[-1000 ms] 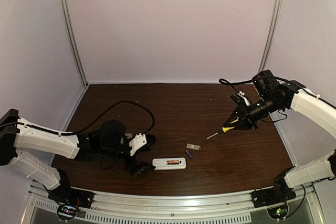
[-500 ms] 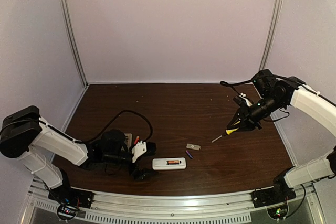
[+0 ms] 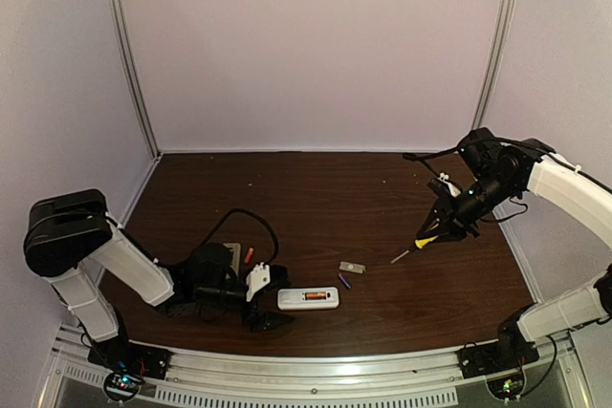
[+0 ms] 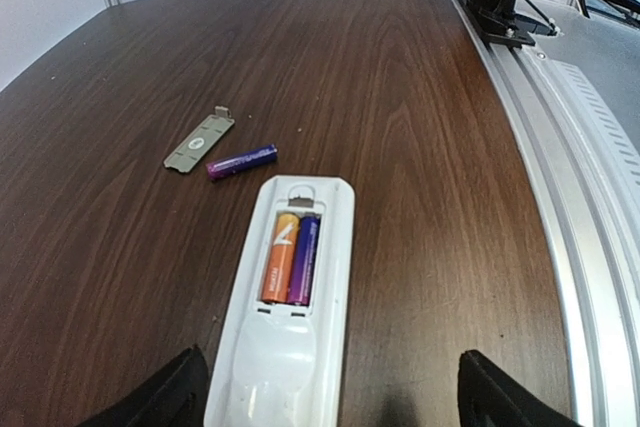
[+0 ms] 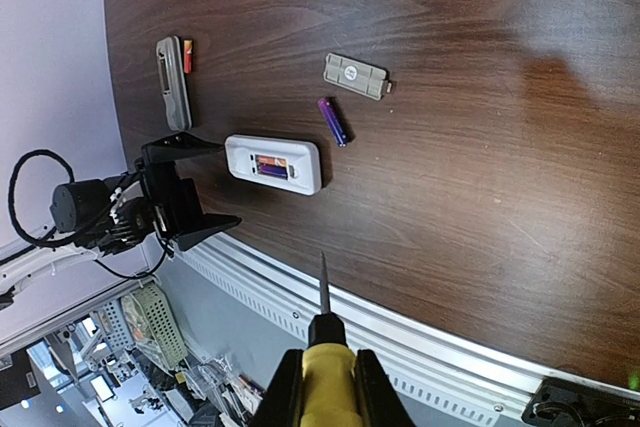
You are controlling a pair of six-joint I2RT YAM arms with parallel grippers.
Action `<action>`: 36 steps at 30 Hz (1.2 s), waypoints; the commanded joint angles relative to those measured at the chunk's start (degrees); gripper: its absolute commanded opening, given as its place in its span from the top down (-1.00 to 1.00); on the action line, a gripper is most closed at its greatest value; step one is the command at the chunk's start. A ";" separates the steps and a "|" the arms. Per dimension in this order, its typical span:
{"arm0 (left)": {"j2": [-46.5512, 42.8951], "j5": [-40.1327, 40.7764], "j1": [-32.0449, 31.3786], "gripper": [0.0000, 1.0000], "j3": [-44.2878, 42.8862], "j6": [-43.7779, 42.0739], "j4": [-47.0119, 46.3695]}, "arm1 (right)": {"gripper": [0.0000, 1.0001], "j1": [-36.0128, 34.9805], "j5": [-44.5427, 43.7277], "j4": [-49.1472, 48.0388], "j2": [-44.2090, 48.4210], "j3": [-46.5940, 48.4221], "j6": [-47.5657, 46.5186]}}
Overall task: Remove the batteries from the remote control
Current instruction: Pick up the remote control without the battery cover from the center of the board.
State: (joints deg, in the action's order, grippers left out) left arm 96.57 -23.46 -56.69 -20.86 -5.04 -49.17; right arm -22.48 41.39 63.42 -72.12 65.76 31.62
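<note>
The white remote control (image 3: 308, 298) lies back-up with its compartment uncovered. An orange battery (image 4: 280, 257) and a purple battery (image 4: 304, 259) sit side by side inside it. Another purple battery (image 4: 241, 161) lies loose on the table beside the grey cover plate (image 4: 199, 141). A red battery (image 5: 188, 55) rests next to a grey remote (image 5: 172, 82). My left gripper (image 3: 274, 298) is open, low at the white remote's left end, its fingers either side of that end. My right gripper (image 5: 325, 387) is shut on a yellow-handled screwdriver (image 3: 421, 239), held above the table's right side.
A black cable (image 3: 239, 217) loops over the table behind the left arm. An aluminium rail (image 3: 316, 370) runs along the near table edge. Lilac walls enclose the back and both sides.
My left gripper has slid toward the near edge and rightward, up to the white remote's left end. The right arm has drifted slightly right and down with the screwdriver.
</note>
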 commanded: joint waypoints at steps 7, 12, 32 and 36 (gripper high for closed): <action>6.97 -0.05 -0.05 -0.76 -0.78 -0.82 -9.70 | 1.00 -0.37 -2.27 0.81 0.54 -0.65 1.07; 10.30 0.64 -0.06 -0.74 -2.48 -0.34 -10.69 | 1.00 -0.46 -2.27 0.98 0.99 -1.28 1.25; 16.97 -5.65 3.33 -0.61 -9.49 -3.36 -4.64 | 1.00 -0.73 -1.57 0.87 -0.05 -1.29 0.47; 17.82 -7.07 3.26 -0.55 -10.62 -5.41 -2.03 | 1.00 -0.72 -1.57 0.87 -0.33 -1.16 0.38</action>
State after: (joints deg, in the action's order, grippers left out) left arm 112.84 -27.73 -53.63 -30.09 -7.07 -54.85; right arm -22.83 40.25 63.90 -72.03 64.97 32.32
